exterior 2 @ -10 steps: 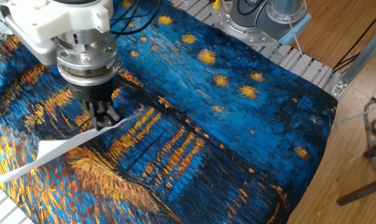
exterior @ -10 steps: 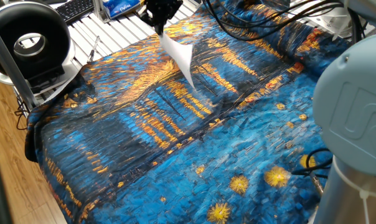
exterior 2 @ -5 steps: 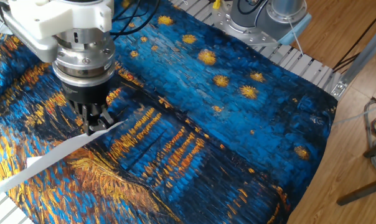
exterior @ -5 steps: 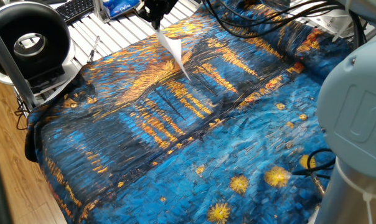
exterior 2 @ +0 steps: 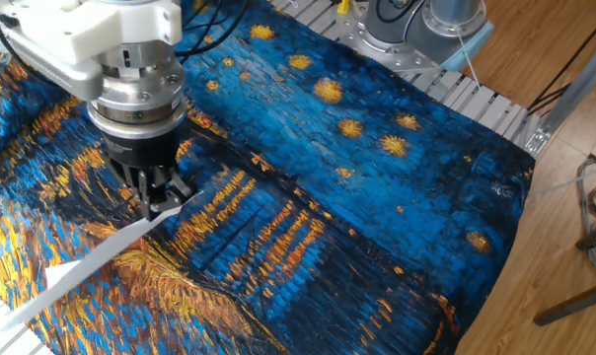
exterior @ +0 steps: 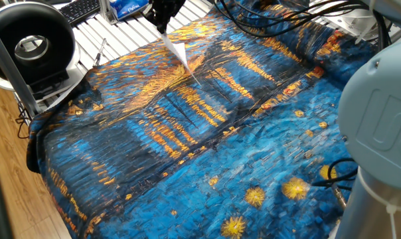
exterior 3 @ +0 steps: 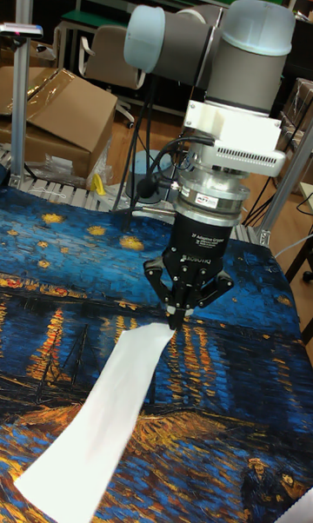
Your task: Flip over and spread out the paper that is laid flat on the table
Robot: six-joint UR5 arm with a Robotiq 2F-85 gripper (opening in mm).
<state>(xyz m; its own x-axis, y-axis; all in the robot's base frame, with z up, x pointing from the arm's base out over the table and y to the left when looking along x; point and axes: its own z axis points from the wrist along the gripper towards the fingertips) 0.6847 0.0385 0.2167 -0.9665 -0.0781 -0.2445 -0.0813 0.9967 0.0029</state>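
1. Paper is what I am handling: one thin white sheet, and I judge it very light and limp, since it sags away from my grip in a long curve instead of standing out stiff.

2. My claw has its fingers drawn together on one corner or edge of the sheet, with no gap showing between the tips. That pinched end is lifted above the worktop.

3. From the pinch the sheet runs down at a slant. In the tall fixed view its far end lies near the cloth, though I cannot tell whether it touches. In one fixed view the paper shows almost edge-on as a narrow white sliver below my claw.

4. In the other fixed view the paper trails from my claw toward the edge of the cloth-covered worktop, near the white slatted surface.

5. Handling, as I judge it: a sheet this thin creases easily and could tear at the pinch if jerked, and it may slip from smooth fingertips. An edge or corner is the sensible place to hold. Slow moves should let it drape over without folding on itself.

6. Count: one sheet of paper, one claw, one draped worktop. On the wrinkled cloth I see nothing else to handle.
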